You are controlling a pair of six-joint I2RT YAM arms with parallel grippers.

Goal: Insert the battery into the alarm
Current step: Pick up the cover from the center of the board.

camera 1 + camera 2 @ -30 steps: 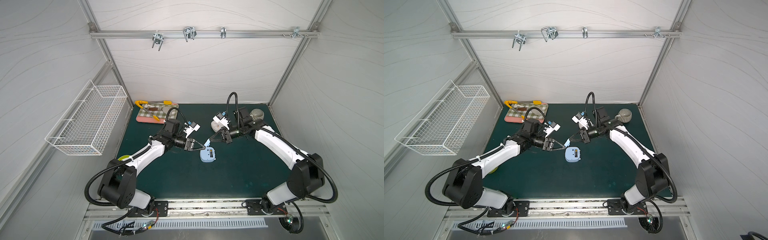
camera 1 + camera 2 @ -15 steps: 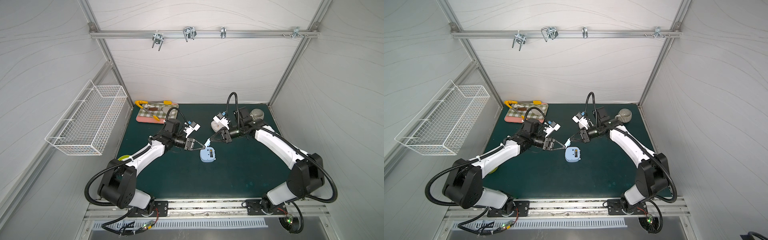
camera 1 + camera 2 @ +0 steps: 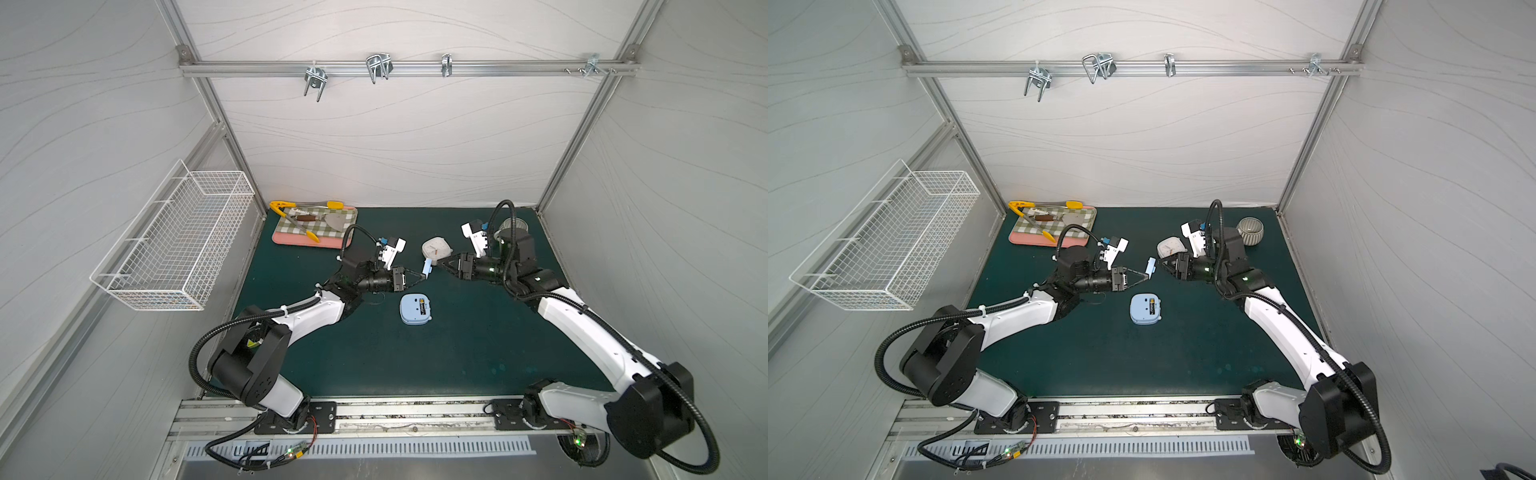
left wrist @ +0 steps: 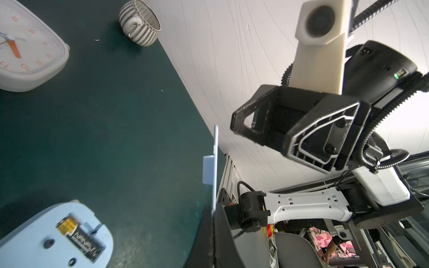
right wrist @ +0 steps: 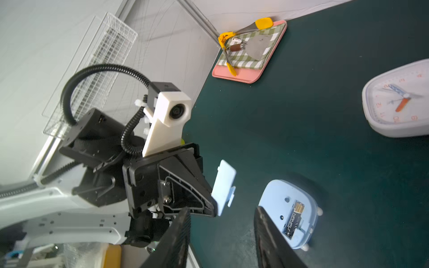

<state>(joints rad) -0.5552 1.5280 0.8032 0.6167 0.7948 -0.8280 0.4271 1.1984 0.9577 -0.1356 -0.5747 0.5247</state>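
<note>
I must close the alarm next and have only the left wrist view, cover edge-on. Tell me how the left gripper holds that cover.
Observer: The right wrist view shows the left gripper shut on one end of the battery cover; the rest of the cover stands free.
Operator: Report where the cover hangs.
Observer: In both top views it shows between the white clock and the alarm, not over the battery.
Operator: Name what sits behind that arm.
Observer: A pink tray with yellow tongs, at the mat's back corner on the left arm's side.
</note>
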